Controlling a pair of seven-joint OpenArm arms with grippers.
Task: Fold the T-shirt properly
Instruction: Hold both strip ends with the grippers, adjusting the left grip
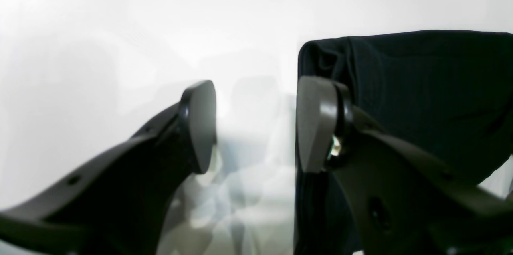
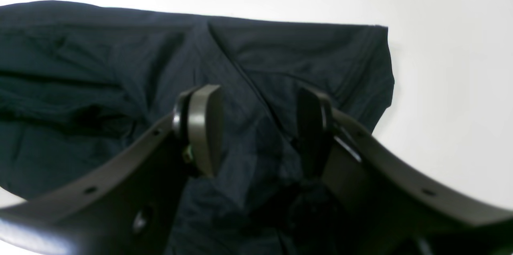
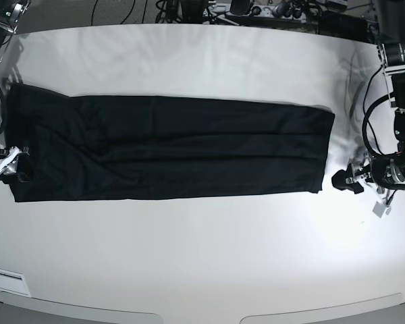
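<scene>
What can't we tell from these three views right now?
- Left wrist view: the T-shirt is cut off by the right edge and partly hidden by a finger of the left gripper.
- Right wrist view: the right gripper hides the cloth below; the left edge crops it.
- Base view: collar tag too small to find; fold layers unreadable, black on black.

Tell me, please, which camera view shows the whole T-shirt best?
The base view: there the T-shirt lies on the white table as one long folded band, both ends visible. The right wrist view shows only one end, under the open right gripper. The left wrist view shows only a corner beside the open left gripper.
</scene>
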